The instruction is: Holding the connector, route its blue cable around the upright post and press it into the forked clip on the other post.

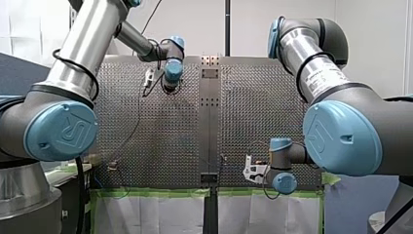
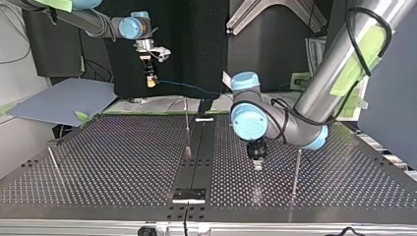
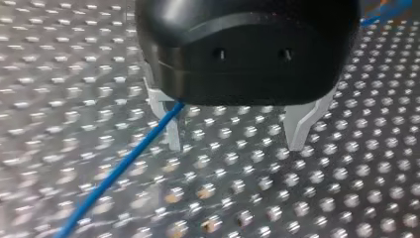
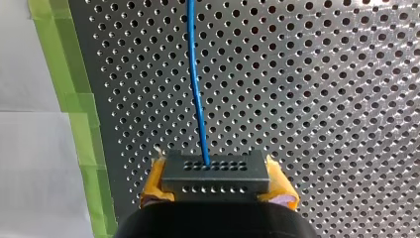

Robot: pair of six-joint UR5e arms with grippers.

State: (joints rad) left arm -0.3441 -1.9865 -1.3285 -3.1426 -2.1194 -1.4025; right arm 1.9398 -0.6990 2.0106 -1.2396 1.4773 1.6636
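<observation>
I'm seeing silver tubes [image 1: 319, 73], blue caps [image 1: 61, 130] on both arms; black cable [image 1: 78, 66] along my left arm [image 1: 92, 29]; yellow pads [image 4: 154, 181], my right gripper [image 4: 217, 173].

a white wall [image 1: 370, 29] stands behind the shiny table [image 1: 160, 126] full of little holes. green tape [image 1: 156, 192] runs along the table's edge, with a white sheet [image 1: 146, 214] past it. across the room is a black screen [image 2: 196, 44], with a grey board [image 2: 64, 98] near it.
</observation>
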